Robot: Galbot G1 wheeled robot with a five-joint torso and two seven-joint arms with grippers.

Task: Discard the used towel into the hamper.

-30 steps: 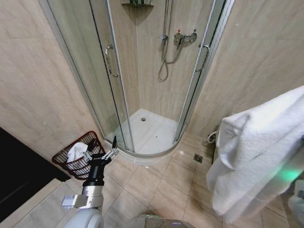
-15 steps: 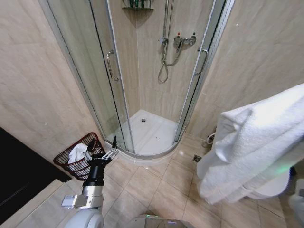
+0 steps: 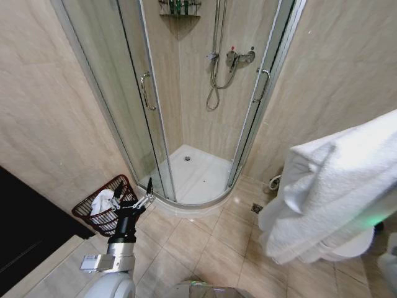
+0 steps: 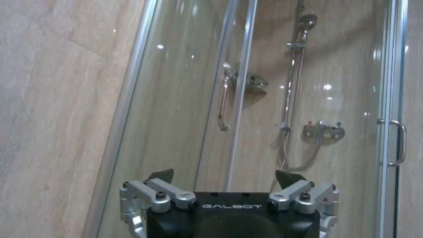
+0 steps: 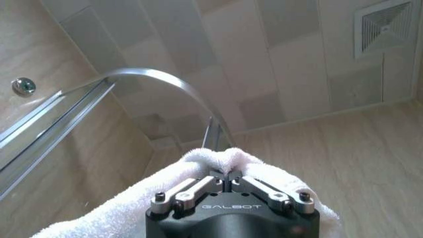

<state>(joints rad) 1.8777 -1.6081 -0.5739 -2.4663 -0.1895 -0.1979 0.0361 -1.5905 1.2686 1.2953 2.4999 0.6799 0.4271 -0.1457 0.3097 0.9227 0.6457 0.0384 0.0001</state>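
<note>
The right tool (image 5: 227,179) has its two fingers pressed together on a fold of a white towel (image 3: 338,186), and it holds the towel up high. In the head view the towel hangs large on the right side of the picture, in front of the beige wall, with its lower edge above the tiled floor (image 3: 205,239). In the right wrist view the towel (image 5: 132,208) wraps around the tool, and behind it are the ceiling and the curved top rail of the shower.

The left tool (image 3: 138,197) is low on the left side, raised on its arm above the floor, with its fingers spread wide and nothing between them. In the left wrist view this tool (image 4: 226,184) points to the glass doors of the shower (image 4: 264,99).

The hamper (image 3: 93,214) is a dark red-brown woven basket. It stands on the floor against the left wall, just beside the glass shower (image 3: 186,112), and close behind the left tool. Something white, a cloth (image 3: 103,202), already lies inside it. The held towel is well apart from the hamper, on the other side of the room.
</note>
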